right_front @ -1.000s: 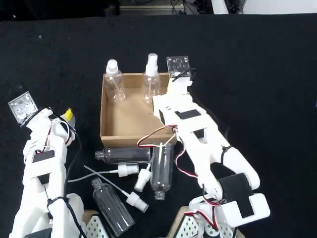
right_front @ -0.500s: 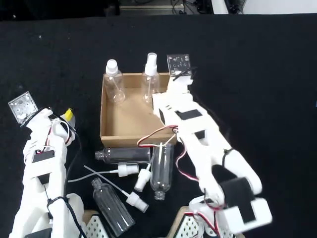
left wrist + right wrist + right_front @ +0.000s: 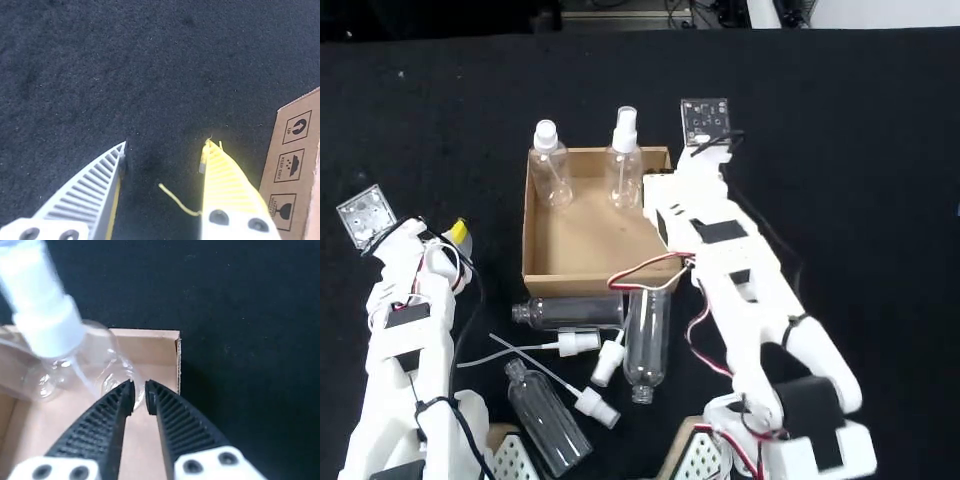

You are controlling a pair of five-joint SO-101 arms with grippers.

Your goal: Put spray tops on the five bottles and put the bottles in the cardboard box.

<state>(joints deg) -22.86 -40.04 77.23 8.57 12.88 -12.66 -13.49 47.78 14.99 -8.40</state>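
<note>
Bottles [image 3: 570, 312] without tops, three in all, lie on the desk [image 3: 840, 150] just in front of the cardboard box [image 3: 560, 283], with three loose spray tops [image 3: 578, 343] among them. Two capped bottles [image 3: 625, 165] stand upright inside the box against its far wall. The right end effector [image 3: 139, 387] hangs over the box's far right corner, empty, jaws nearly closed, just beside one capped bottle. The left end effector [image 3: 165, 145] is partly open and empty over bare desk beside the box's left wall. The step in hand looks like nudging a capped bottle into place in the box with the right gripper. To fit the next top, one arm should pin a lying bottle while the other feeds the dip tube straight into the neck. The right arm must clear the box rim first; open room lies either side of the clutter.
</note>
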